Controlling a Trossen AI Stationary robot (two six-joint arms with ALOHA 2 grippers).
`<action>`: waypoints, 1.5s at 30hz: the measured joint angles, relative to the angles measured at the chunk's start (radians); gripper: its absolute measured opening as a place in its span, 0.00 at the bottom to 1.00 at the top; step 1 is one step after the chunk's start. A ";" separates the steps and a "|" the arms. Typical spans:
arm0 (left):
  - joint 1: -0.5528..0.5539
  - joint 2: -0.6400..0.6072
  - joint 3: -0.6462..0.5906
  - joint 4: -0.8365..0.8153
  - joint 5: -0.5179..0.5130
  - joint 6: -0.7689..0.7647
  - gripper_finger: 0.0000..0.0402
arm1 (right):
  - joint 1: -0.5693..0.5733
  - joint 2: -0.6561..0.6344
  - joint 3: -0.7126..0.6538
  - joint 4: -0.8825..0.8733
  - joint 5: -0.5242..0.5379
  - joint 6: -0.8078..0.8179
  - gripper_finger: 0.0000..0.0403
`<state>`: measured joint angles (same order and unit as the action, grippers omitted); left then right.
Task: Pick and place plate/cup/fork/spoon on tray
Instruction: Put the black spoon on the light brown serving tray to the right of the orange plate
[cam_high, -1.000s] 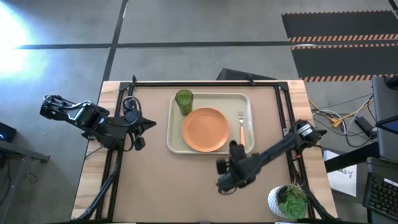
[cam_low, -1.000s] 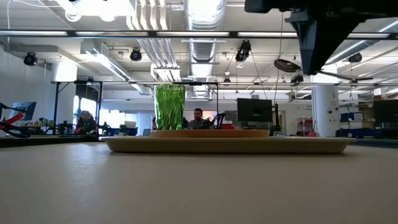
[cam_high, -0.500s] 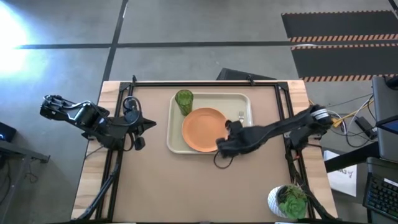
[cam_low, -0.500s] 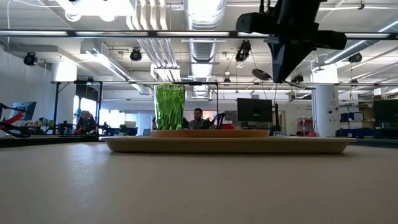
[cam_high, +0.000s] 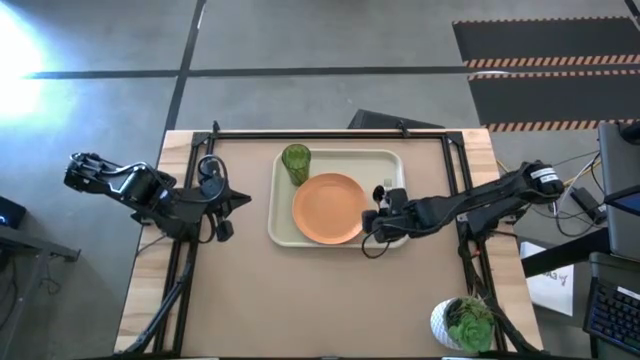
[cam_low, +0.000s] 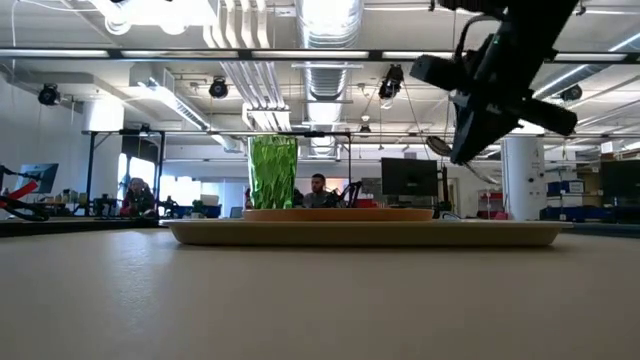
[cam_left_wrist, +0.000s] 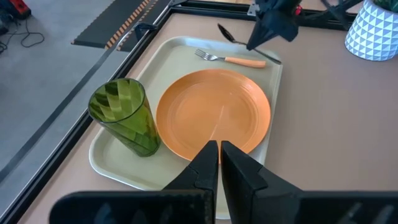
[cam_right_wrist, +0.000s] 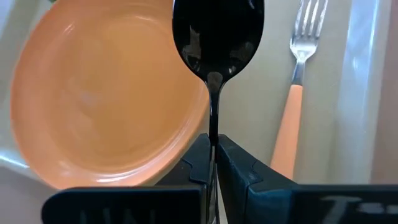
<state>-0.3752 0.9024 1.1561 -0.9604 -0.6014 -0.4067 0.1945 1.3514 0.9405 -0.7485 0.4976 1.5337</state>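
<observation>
Green cup (cam_low: 273, 172) on tray (cam_low: 365, 233), claw (cam_low: 466, 150) above.

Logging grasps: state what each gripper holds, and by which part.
Right gripper holds the spoon by its thin handle. Left gripper holds nothing.

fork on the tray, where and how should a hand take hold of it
Grip the fork across its orange-pink handle, coming straight down from above. It lies flat on the tray between the plate and the rim, so only the handle's narrow sides give the fingers room.
</observation>
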 joint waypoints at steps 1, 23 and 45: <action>0.000 0.000 0.000 0.000 0.000 -0.001 0.00 | -0.003 0.000 -0.020 0.023 -0.001 0.001 0.02; 0.000 0.000 0.000 0.000 0.000 -0.005 0.00 | -0.220 -0.001 -0.146 0.278 -0.161 -0.202 0.02; 0.000 0.000 0.000 0.000 0.000 -0.004 0.00 | -0.261 0.001 -0.188 0.289 -0.210 -0.195 0.02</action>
<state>-0.3752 0.9028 1.1561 -0.9604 -0.6014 -0.4110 -0.0662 1.3521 0.7529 -0.4593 0.2874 1.3391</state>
